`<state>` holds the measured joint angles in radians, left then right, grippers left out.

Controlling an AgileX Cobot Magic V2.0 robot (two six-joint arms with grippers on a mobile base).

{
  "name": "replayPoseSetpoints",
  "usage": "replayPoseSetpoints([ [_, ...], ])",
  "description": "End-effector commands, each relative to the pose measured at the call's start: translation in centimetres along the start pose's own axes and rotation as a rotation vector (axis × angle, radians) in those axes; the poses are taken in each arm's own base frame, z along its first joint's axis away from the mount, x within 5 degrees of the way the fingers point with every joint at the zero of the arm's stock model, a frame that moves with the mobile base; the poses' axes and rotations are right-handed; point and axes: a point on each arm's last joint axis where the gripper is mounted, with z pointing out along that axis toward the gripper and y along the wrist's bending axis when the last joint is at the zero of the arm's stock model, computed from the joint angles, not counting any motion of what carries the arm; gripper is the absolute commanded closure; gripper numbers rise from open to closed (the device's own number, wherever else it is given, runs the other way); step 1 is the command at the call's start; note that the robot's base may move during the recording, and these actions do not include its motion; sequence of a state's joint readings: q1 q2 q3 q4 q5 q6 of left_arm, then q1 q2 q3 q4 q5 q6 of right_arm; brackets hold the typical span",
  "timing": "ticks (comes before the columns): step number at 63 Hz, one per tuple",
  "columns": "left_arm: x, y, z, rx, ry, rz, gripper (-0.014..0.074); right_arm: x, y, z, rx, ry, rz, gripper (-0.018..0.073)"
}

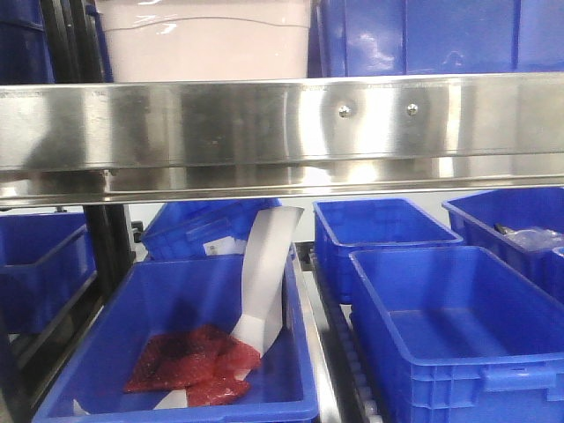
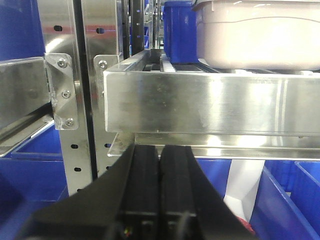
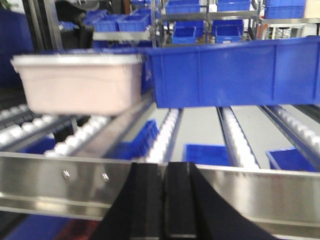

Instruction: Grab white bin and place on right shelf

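The white bin (image 1: pixel 203 40), pale pinkish with a curved moulded line, stands on the steel upper shelf, behind its shiny front rail (image 1: pixel 264 123). The left wrist view has the white bin (image 2: pixel 260 35) up right, beyond the rail (image 2: pixel 210 105). My left gripper (image 2: pixel 160 150) is shut on nothing, just below and in front of that rail. In the right wrist view the white bin (image 3: pixel 80 82) rests on the rollers to the left, beside a blue crate (image 3: pixel 235 72). My right gripper (image 3: pixel 164 167) is shut and empty, in front of the rail (image 3: pixel 60 185). Neither gripper touches the bin.
Blue crates (image 1: pixel 423 35) stand right of the bin on the same shelf. Below the rail sit more blue crates; one (image 1: pixel 159 300) holds red packets (image 1: pixel 194 366) and a white paper strip (image 1: pixel 264 282). A perforated steel upright (image 2: pixel 75 125) stands left of my left gripper.
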<state>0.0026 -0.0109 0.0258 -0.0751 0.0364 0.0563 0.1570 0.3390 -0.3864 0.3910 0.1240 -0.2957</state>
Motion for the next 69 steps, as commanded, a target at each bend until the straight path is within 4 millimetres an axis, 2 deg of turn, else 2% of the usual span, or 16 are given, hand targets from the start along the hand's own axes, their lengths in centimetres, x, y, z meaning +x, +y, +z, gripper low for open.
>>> replayPoseSetpoints([
  [1,-0.1,0.0,0.0,0.001,-0.079,-0.011,0.0713,-0.8,-0.3,-0.1,0.034,-0.078,-0.052,0.0483],
  [15,-0.1,0.0,0.0,0.001,-0.079,-0.011,0.0714,2.2,-1.0,-1.0,0.105,-0.05,-0.035,0.0483],
  [30,-0.1,0.0,0.0,0.001,-0.079,-0.011,0.0713,7.3,-2.0,-2.6,0.207,-0.047,-0.028,0.0483],
  [43,-0.1,0.0,0.0,0.001,-0.079,-0.011,0.0714,10.3,-2.5,-3.1,0.26,-0.067,-0.011,0.0483],
  [69,-0.1,0.0,0.0,0.001,-0.078,-0.011,0.0713,10.6,-2.5,-3.1,0.26,-0.043,-0.005,0.0483],
])
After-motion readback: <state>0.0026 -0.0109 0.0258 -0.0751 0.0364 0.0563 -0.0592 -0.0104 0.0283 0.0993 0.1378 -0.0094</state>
